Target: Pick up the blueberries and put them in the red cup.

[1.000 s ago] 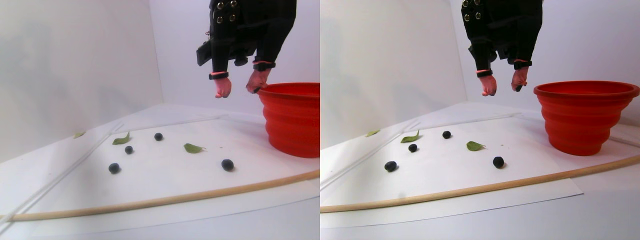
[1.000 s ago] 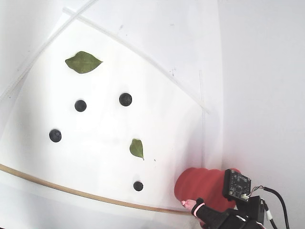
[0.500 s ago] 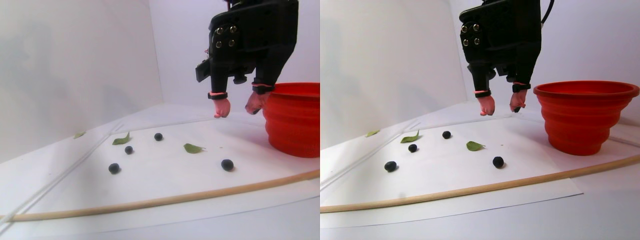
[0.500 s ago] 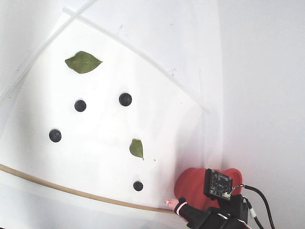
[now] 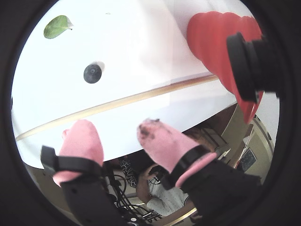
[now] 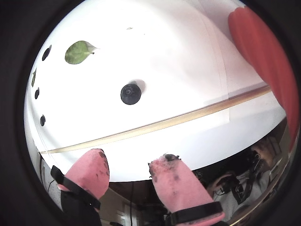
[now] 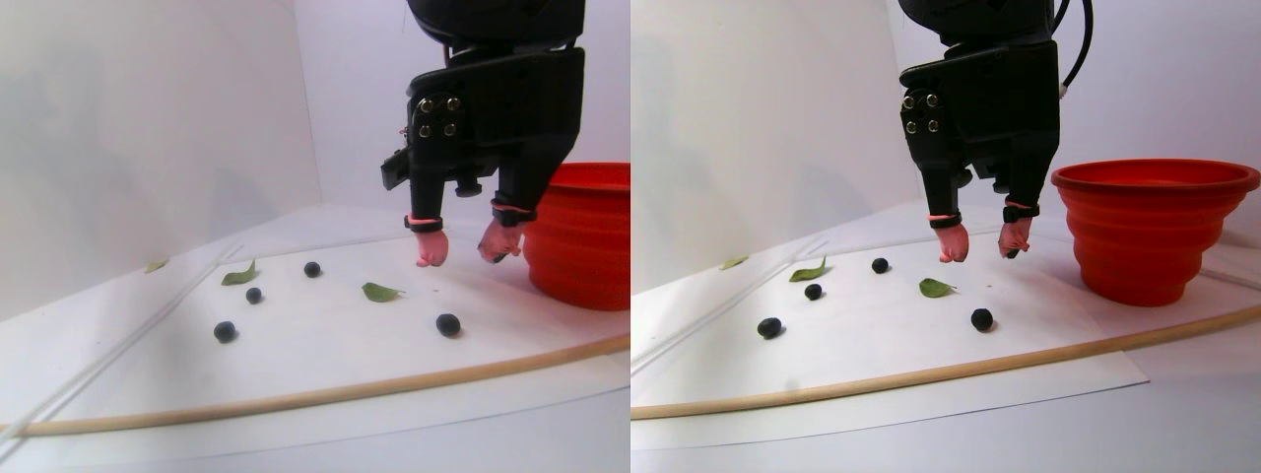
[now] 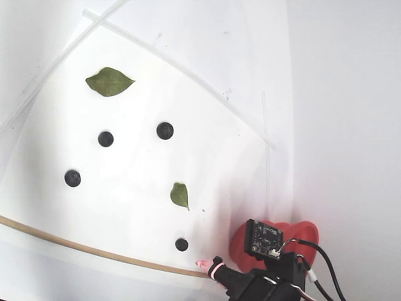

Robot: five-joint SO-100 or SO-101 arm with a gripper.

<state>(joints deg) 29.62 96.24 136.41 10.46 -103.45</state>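
Observation:
Several blueberries lie apart on the white sheet. The nearest one (image 7: 448, 324) (image 8: 182, 244) sits left of the red cup (image 7: 576, 236) (image 8: 239, 246). In both wrist views that same berry (image 5: 92, 73) (image 6: 130, 93) lies ahead of the fingers, and the cup (image 5: 211, 37) (image 6: 263, 52) is at the upper right. My gripper (image 7: 461, 258) (image 5: 114, 129) (image 6: 130, 161) hangs open just left of the cup, low over the sheet and on the rod's side of the nearest berry. Nothing is between its pink, dark-stained pads (image 6: 171, 176). In the fixed view only one pink fingertip (image 8: 203, 264) shows.
Two green leaves (image 7: 380, 292) (image 7: 239, 275) lie among the berries, one (image 8: 180, 195) close to the nearest berry. A thin wooden rod (image 7: 325, 395) (image 8: 94, 251) curves along the sheet's front edge. A clear strip (image 8: 182, 75) borders the far side. White walls close the back.
The gripper has come down from level with the cup's rim to just above the sheet and shifted slightly away from the cup. It stays open. Berries, leaves and cup have not moved.

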